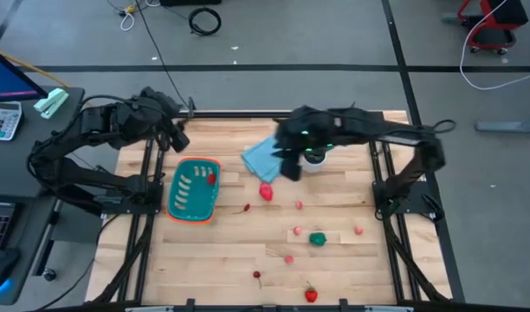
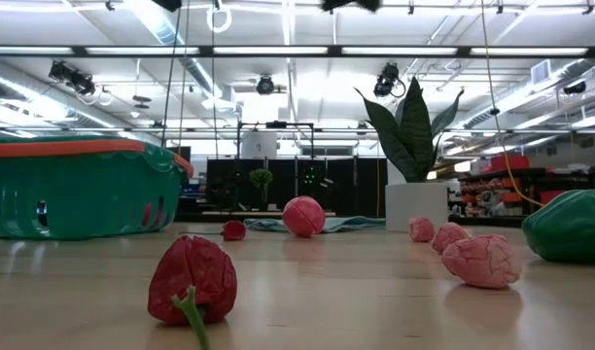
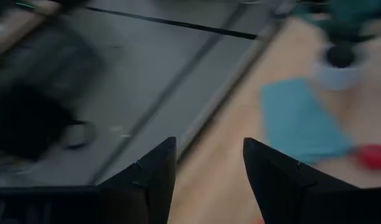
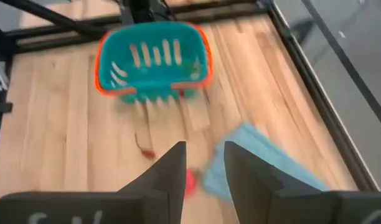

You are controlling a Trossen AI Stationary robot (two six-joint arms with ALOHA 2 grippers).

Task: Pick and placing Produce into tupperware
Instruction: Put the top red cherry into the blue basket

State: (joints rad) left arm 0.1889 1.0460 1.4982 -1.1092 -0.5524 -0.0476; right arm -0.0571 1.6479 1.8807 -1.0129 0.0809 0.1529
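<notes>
The teal tupperware with its orange rim sits on the table's left part, its base flat on the wood, and one red piece lies inside. More produce lies loose: a red piece by the cloth, small pink pieces, a green one and a strawberry. My right gripper hovers part open, high up near the blue cloth. My left gripper is open, raised over the table's far left edge beyond the tupperware.
A light blue folded cloth and a white pot with a spiky plant sit at the table's far middle. Small round dark red pieces with thin stems lie among the produce. In the low view a red piece is nearest the camera.
</notes>
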